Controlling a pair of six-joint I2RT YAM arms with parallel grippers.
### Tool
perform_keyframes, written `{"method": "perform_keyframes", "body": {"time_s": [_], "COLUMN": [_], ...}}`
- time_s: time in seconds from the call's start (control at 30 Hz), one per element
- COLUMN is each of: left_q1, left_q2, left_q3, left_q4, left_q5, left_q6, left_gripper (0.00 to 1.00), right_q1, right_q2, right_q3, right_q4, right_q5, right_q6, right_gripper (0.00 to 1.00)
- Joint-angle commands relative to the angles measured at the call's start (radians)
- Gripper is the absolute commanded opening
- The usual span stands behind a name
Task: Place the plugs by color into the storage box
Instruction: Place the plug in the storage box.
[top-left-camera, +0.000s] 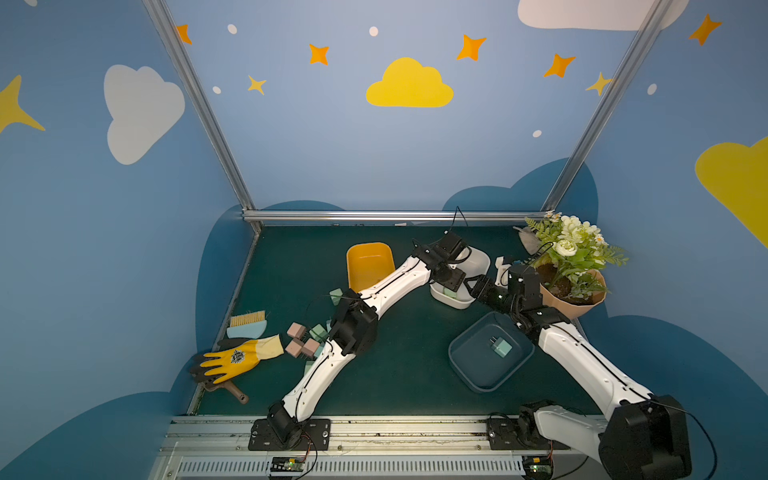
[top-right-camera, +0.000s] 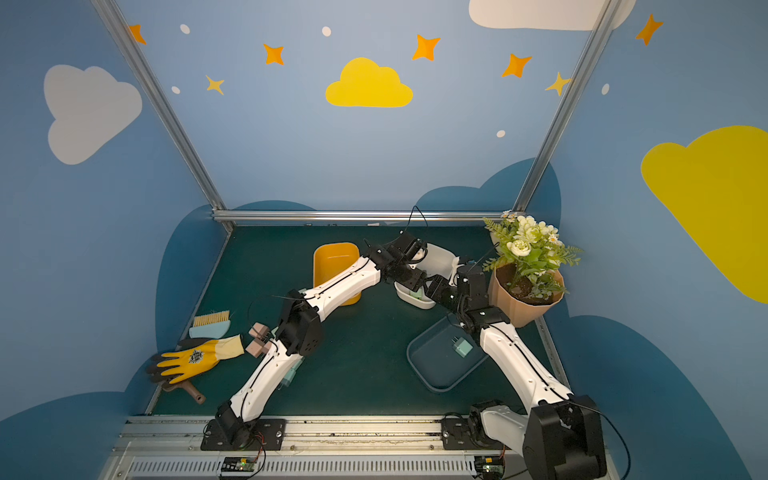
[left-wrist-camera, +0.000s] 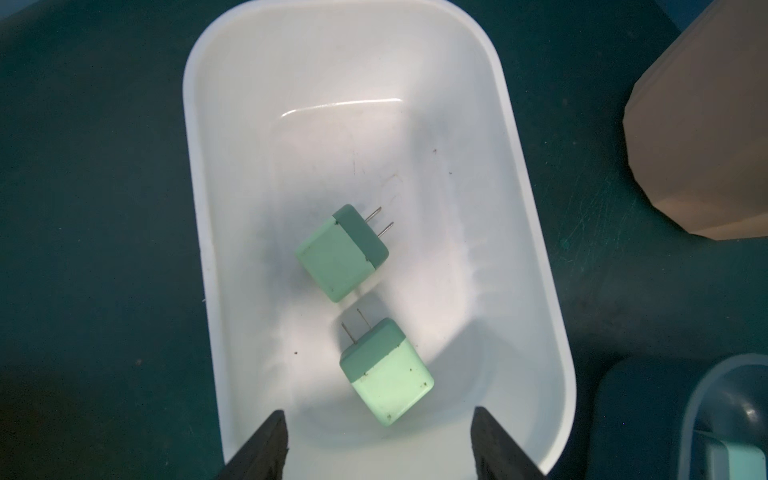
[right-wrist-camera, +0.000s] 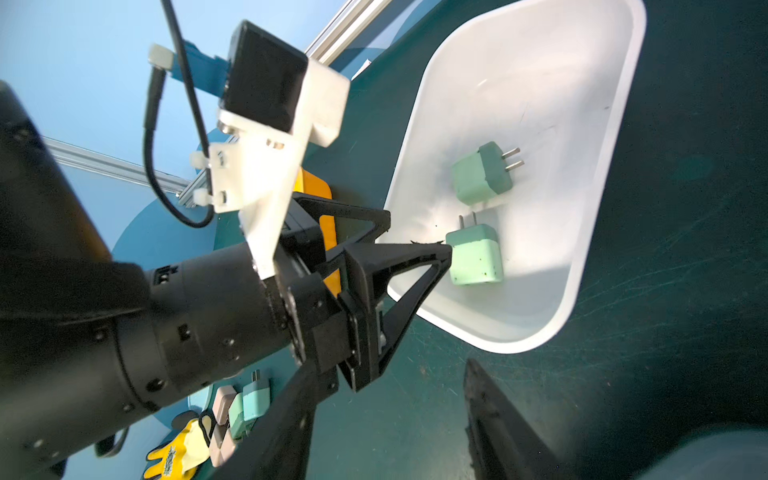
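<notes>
Two pale green plugs (left-wrist-camera: 340, 253) (left-wrist-camera: 388, 372) lie on their sides in the white storage box (left-wrist-camera: 195, 166), prongs showing. My left gripper (left-wrist-camera: 378, 410) hangs open just above the nearer one, holding nothing; the right wrist view shows one of its fingers (right-wrist-camera: 415, 253) beside that plug (right-wrist-camera: 476, 259). My right gripper (right-wrist-camera: 386, 374) stands open and empty over the mat beside the white box (top-left-camera: 457, 305). A light teal plug (top-left-camera: 500, 345) rests in the dark blue box (top-left-camera: 457, 361). Pink and green plugs (top-left-camera: 305, 340) are piled at the left. The yellow box (top-left-camera: 370, 257) looks empty.
A potted flower (top-left-camera: 573, 291) stands close behind my right arm. A yellow work glove (top-left-camera: 239, 357), a yellow-bristled brush (top-left-camera: 248, 324) and a wooden handle (top-left-camera: 235, 392) lie at the left edge. My left arm reaches over the plug pile.
</notes>
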Motion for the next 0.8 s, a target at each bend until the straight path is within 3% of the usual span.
{"method": "perform_keyframes", "body": {"time_s": [0.0, 0.37, 0.77], "left_q1": [0.001, 0.0, 0.009], "left_q2": [-0.101, -0.329, -0.709], "left_q3": [-0.03, -0.319, -0.862], "left_q4": [-0.018, -0.027, 0.021], "left_q5": [-0.033, -0.184, -0.316], "left_q6": [-0.01, -0.006, -0.031], "left_gripper": [0.7, 0.7, 0.7], "right_q1": [0.004, 0.081, 0.257], "right_q2": [0.011, 0.011, 0.099], "right_q3": [0.052, 0.142, 0.241], "right_q4": [0.011, -0.12, -0.199], "right_q5": [-0.037, -0.039, -0.003], "right_q6": [0.001, -0.064, -0.15], "right_gripper": [0.57, 0.59, 0.61]}}
